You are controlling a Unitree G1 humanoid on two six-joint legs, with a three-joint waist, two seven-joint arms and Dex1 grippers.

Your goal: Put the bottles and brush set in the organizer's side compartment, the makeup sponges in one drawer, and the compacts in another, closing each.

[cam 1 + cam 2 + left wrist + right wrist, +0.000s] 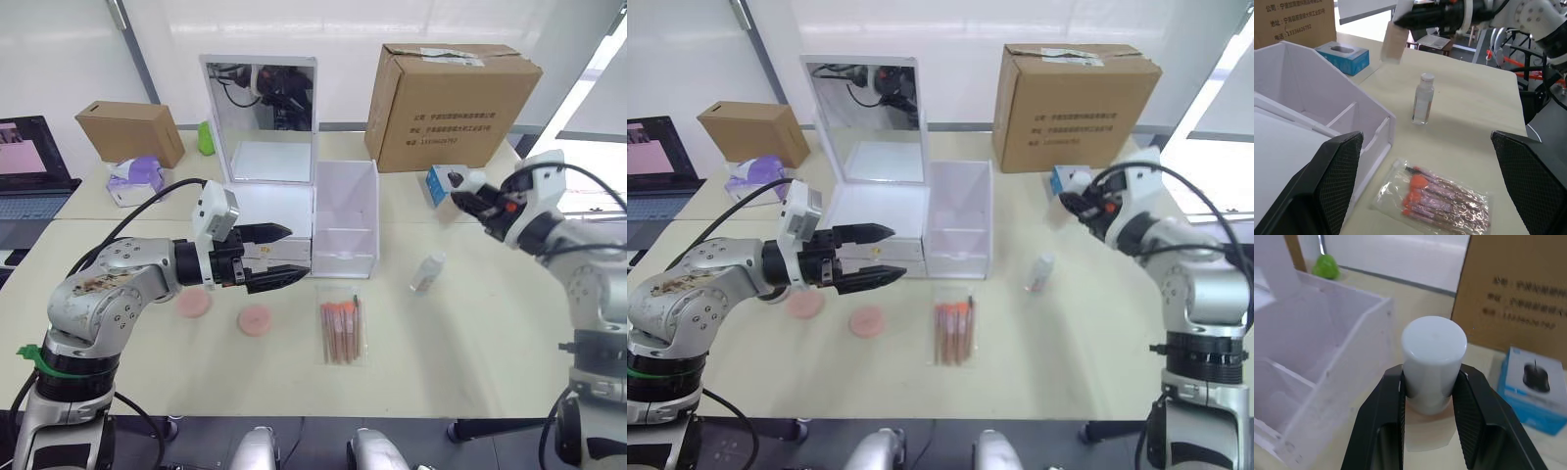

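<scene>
The white organizer (265, 211) stands mid-table with its mirror lid up and its side compartment (348, 220) open-topped. My left gripper (294, 253) is open, its fingertips just in front of the organizer's drawers. Two pink makeup sponges (193, 304) (256, 319) lie below that arm. The bagged brush set (341, 330) lies in front of the compartment. A clear bottle (427, 271) stands to its right. My right gripper (1431, 382) is shut on a white-capped bottle (1434, 352), held in the air to the right of the compartment. A compact is mostly hidden beneath my left arm.
A large cardboard box (451, 93) and a blue mouse box (443, 183) sit at the back right. A small cardboard box (132, 132), a tissue pack (135, 176), a green object (205, 137) and a laptop (29, 166) are at the back left.
</scene>
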